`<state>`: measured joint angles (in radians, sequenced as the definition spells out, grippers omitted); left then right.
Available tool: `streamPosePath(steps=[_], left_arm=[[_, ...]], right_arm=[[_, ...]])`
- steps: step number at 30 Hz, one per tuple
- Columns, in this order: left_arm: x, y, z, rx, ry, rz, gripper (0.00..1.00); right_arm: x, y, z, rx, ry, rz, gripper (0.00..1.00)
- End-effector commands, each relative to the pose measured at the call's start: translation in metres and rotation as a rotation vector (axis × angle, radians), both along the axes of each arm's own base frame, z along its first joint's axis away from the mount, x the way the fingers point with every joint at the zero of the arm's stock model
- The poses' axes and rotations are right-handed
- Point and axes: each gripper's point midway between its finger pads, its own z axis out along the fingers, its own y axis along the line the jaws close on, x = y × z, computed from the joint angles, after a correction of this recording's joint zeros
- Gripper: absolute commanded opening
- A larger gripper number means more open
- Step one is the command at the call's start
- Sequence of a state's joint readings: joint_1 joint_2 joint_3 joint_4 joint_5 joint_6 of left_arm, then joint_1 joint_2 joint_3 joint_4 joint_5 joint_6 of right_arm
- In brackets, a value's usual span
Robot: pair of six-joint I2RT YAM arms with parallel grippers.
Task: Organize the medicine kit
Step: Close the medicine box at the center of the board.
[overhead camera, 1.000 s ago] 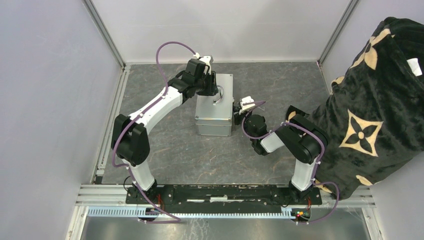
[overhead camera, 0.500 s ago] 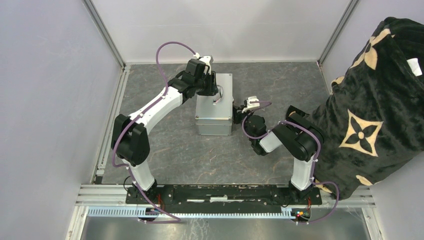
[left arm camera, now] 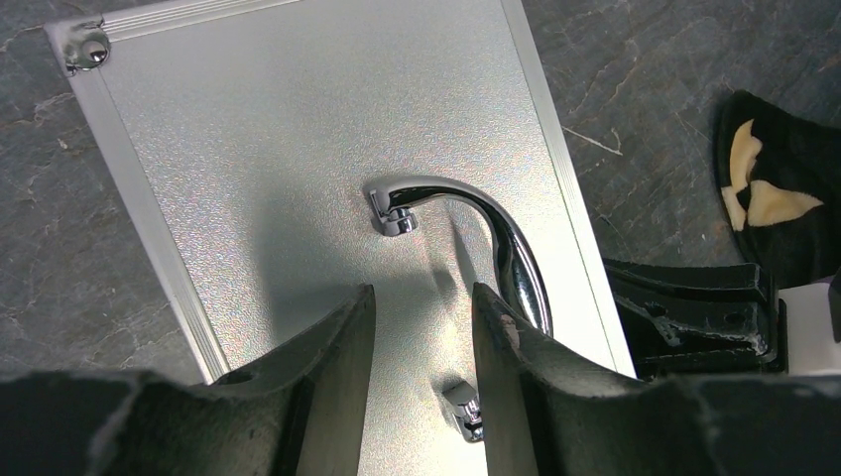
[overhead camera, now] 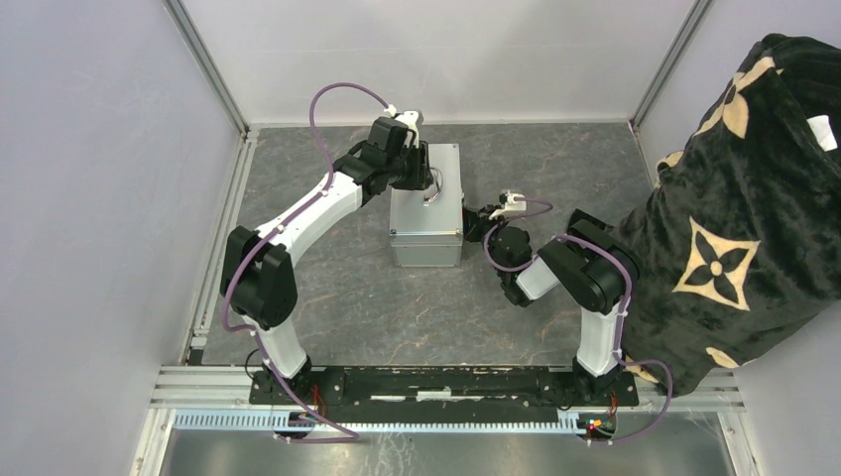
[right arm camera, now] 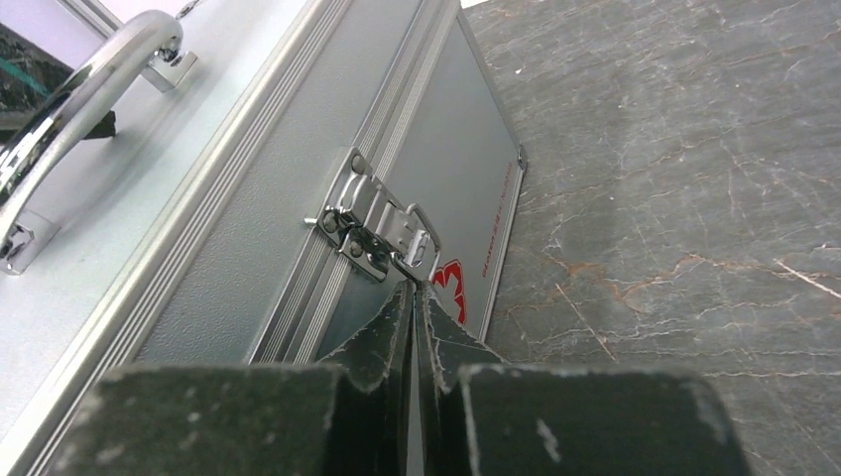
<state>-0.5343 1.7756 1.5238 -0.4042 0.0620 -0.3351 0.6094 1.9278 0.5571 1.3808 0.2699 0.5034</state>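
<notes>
Barely started: medicine kit (overhead camera: 426,213) sitting latched; right claw (right arm camera: 413,290), pinched together, probing latch (right arm camera: 372,228); left claw (left arm camera: 423,297) hovering apart above lid (left arm camera: 298,129).

One medicine kit (overhead camera: 426,223), one curved handle (left arm camera: 501,233), one front latch (right arm camera: 375,230), two arms, left arm (overhead camera: 307,208) and right arm (overhead camera: 585,273), two end effectors, left end effector (left arm camera: 423,297) and right end effector (right arm camera: 415,290), one black patterned blanket (overhead camera: 734,198), one counter (overhead camera: 555,169)

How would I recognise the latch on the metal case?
Find the silver case in the middle of the dark table. On its side, across the lid seam, a small shiny latch sits just before the shut right hand. Unlike the curved handle on top, it lies flat.
</notes>
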Motion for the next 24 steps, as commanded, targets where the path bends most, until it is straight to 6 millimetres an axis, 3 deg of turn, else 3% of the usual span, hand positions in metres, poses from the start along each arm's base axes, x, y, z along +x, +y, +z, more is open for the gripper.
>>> streamPosePath(steps=[1, 16, 24], left_arm=[[-0.01, 0.004, -0.016, 0.039, 0.041, -0.032, 0.48], [-0.011, 0.003, -0.017, 0.039, 0.045, -0.035, 0.47], [-0.01, 0.003, -0.016, 0.039, 0.043, -0.035, 0.47]], right_arm=[[0.01, 0.001, 0.039, 0.17, -0.085, -0.013, 0.08], [0.017, -0.007, 0.044, 0.364, -0.042, -0.035, 0.08], [0.021, -0.009, 0.038, 0.388, -0.011, -0.039, 0.17]])
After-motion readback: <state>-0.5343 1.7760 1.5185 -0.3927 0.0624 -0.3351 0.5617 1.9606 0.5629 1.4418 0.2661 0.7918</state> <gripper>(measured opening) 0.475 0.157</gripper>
